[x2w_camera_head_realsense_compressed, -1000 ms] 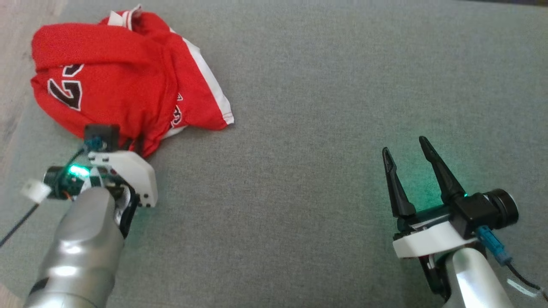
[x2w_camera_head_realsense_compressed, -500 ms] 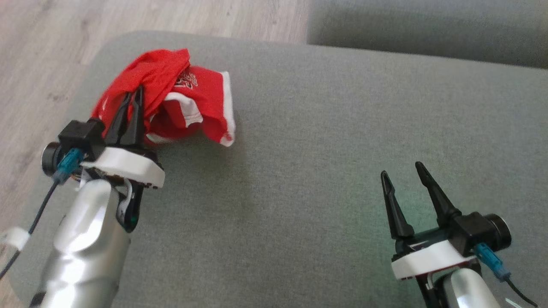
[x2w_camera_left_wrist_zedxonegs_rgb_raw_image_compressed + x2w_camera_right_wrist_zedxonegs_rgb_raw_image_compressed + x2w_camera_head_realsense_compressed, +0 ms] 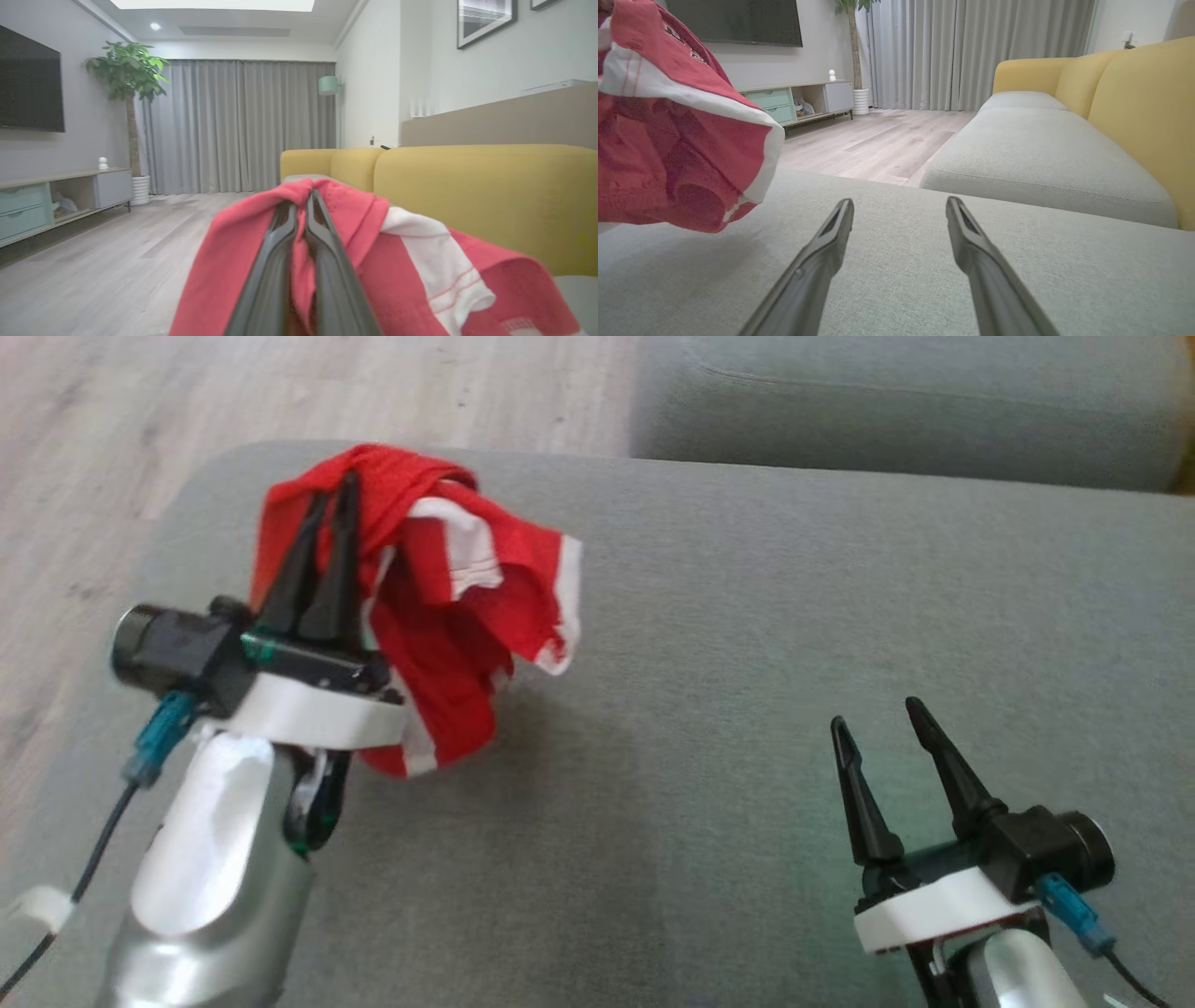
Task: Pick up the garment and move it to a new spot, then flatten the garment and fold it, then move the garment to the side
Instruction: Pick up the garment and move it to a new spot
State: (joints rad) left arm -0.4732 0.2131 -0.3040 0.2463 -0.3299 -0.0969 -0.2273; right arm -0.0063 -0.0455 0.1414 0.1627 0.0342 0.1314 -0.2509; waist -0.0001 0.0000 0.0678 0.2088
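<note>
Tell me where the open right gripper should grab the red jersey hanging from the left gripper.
Probably take the white-trimmed edge of the jersey, coming in from the robot's right. It hangs free above the cushion, facing the right gripper, away from the bunch pinched by the left gripper.

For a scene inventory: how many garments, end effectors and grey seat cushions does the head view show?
Red-and-white garment: 1
End effectors: 2 (left end effector, right end effector)
Grey seat cushions: 2 (near cushion, far cushion)
Total: 5

Ends in long black tapered fingers (image 3: 859, 784); wears white wrist plates (image 3: 934, 905) on silver forearms (image 3: 205, 887); carries black cameras (image 3: 168, 649) with blue plugs (image 3: 154, 742), dark cables (image 3: 89, 868).
</note>
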